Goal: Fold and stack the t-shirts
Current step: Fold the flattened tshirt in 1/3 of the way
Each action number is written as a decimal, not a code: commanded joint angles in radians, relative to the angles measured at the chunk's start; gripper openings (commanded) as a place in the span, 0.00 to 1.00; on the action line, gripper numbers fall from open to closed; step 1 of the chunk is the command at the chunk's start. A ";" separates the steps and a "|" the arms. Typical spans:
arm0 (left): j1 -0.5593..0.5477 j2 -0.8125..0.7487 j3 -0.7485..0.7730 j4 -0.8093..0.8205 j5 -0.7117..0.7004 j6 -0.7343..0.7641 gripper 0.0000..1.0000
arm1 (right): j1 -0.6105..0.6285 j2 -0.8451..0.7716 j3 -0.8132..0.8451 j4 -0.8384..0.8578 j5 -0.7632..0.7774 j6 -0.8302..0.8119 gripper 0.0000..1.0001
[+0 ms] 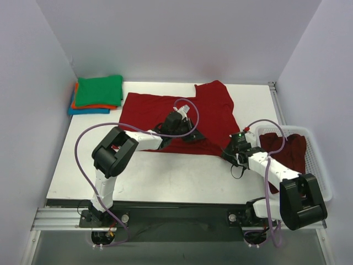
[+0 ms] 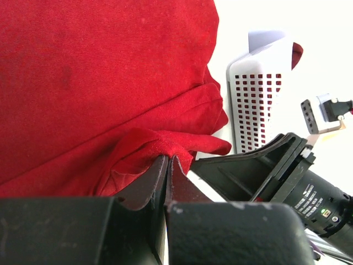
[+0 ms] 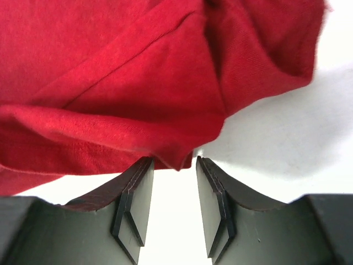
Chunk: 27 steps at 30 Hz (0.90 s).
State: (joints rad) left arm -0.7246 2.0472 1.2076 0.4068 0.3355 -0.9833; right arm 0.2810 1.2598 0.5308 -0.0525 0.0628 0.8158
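A dark red t-shirt (image 1: 165, 110) lies spread across the back half of the table, one sleeve pointing to the far side. My left gripper (image 1: 197, 136) is shut on a bunched fold of its near hem (image 2: 160, 144). My right gripper (image 1: 229, 152) sits at the shirt's near right corner, open, and a tip of the red cloth (image 3: 179, 157) hangs between its fingertips (image 3: 140, 171) without being pinched. At the far left corner a stack of folded t-shirts (image 1: 98, 91) shows green on top, then orange, then blue.
A white slotted basket (image 1: 321, 165) stands at the right edge with another dark red shirt (image 1: 284, 152) crumpled inside; its wall (image 2: 256, 99) also shows in the left wrist view, close to the right arm (image 2: 309, 190). Purple cables loop over both arms.
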 commanded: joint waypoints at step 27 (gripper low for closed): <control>0.016 -0.019 0.053 0.010 0.028 0.015 0.00 | 0.009 -0.030 0.218 -0.152 0.068 -0.060 0.00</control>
State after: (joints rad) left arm -0.7208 2.0472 1.2091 0.4068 0.3466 -0.9829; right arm 0.3008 1.2396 0.6853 -0.1482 0.0933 0.7834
